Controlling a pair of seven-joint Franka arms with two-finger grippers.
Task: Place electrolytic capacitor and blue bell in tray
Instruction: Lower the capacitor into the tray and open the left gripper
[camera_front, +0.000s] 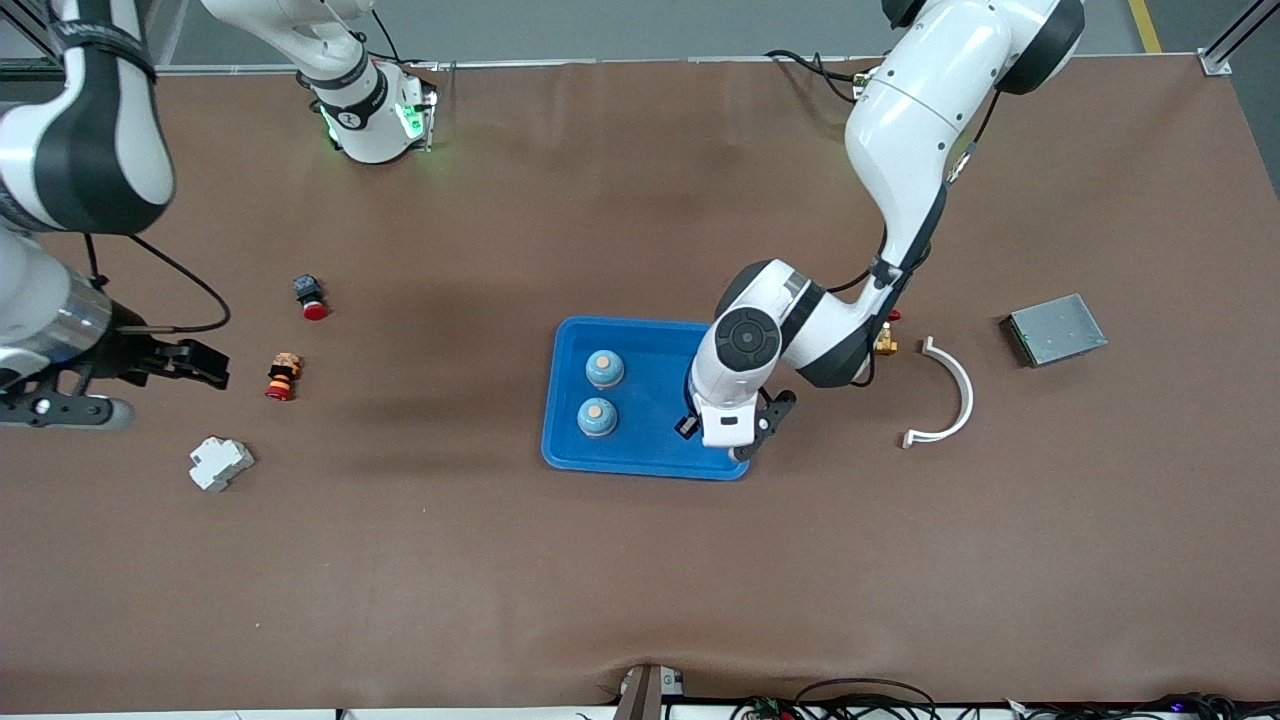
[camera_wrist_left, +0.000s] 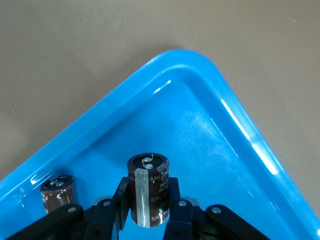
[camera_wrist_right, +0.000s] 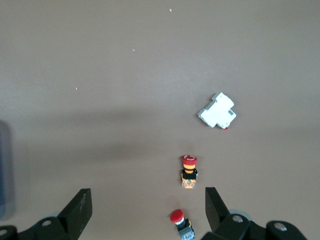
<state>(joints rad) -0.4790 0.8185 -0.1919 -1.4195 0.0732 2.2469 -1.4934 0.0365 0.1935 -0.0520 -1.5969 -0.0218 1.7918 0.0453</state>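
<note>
The tray looks like glossy blue plastic — smooth, streaked with highlights along its rim. The capacitor wears a shiny brown sleeve under a metallic top. The bench is matt brown; the grey box — dull metal.

Two red pushbuttons, white breaker, grey box, white arc

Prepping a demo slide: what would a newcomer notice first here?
The bright-blue tray mid-table, with two blue bells sitting in it. Over its corner toward the left arm's end, the left claw is shut on a brown electrolytic capacitor; another one stands in the tray beside it.
</note>
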